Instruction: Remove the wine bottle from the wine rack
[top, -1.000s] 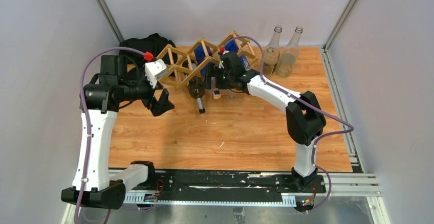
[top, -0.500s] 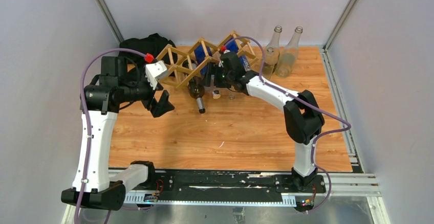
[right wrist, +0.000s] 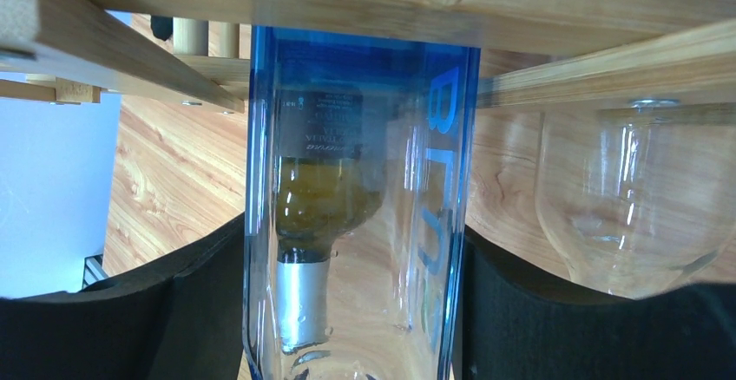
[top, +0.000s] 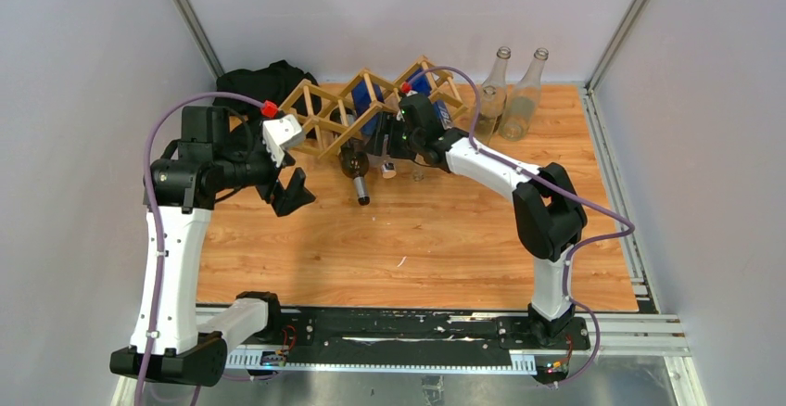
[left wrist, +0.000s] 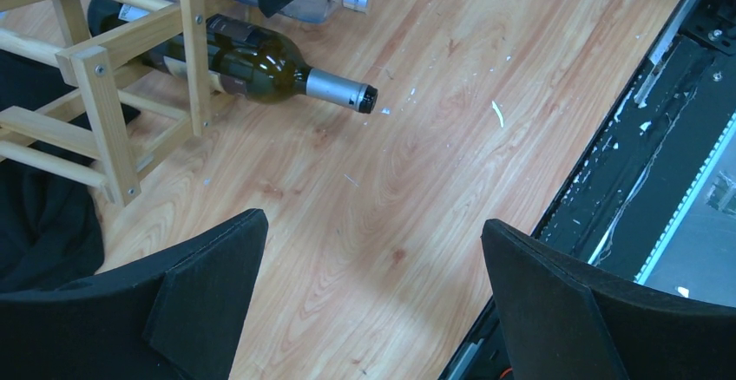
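Right claw: your right gripper [right wrist: 351,311] is narrowing from the wide spread of a second ago, and its black fingers [right wrist: 174,311] are now sitting against both sides of the blue bottle [right wrist: 364,180].
Bottle: it is lying in a cell of the wine rack [top: 343,109] with wooden slats crossing over it. It is not coming out yet.
Right arm: it is sitting a touch closer to the rack than a second ago. The rack with its bottles is shifting slightly to the left.
Left claw: your left gripper [left wrist: 371,224] is hanging wide, holding nothing, above the table [top: 417,239] near the rack's left end.
Neighbours: a dark green bottle [left wrist: 252,59] is lying low in the rack, its neck reaching out over the boards. A clear bottle [right wrist: 625,206] is sitting just beside the blue one.
Meaning: you are passing from reach to grasp, and the pull-out is still waiting.
Risk: the glass is looking slick and the rack light, so a crooked pull is likely to drag the rack along.
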Robot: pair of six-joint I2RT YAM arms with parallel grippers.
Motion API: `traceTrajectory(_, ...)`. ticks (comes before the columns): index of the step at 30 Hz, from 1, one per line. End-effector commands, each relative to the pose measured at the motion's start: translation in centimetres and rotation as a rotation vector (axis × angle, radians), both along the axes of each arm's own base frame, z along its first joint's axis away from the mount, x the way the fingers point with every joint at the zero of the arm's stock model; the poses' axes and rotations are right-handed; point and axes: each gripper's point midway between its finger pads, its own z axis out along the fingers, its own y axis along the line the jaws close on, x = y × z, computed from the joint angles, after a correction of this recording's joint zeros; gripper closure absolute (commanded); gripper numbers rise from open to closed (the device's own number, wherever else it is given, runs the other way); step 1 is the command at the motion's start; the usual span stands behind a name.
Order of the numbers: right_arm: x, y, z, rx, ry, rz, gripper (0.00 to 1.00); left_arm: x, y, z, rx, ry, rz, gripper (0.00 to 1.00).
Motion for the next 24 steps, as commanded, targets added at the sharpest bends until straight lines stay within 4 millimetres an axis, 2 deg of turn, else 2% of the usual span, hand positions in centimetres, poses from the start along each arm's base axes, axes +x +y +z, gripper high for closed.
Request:
traceTrajectory(1, -2.1, 2.7, -0.3, 0.024, -0.001, 0.119, 1.0, -0.4, -0.2, 0.0, -0.006, -0.006, -0.019, 0.0)
traceTrajectory(9, -4.1, 5.3, -0.6, 0.004, 0.0, 0.231, 1.0, -0.6, -0.3, 0.3, -0.011, -0.013, -0.022, 0.0)
traceTrajectory(15, -5.1, 6.1, -1.1, -0.01, 0.005, 0.271, 1.0, -0.6, -0.5, 0.3, -0.02, -0.008, -0.027, 0.0)
traceTrajectory(20, -5.4, 5.5, 0.7, 0.025, -0.001, 0.227, 1.0, -0.4, -0.4, -0.2, -0.006, -0.004, -0.032, 0.0)
traceTrajectory(24, -6.5, 5.1, 2.7, 0.088, -0.008, 0.205, 1.0, 0.1, 0.0, -1.8, 0.025, 0.032, -0.027, 0.0)
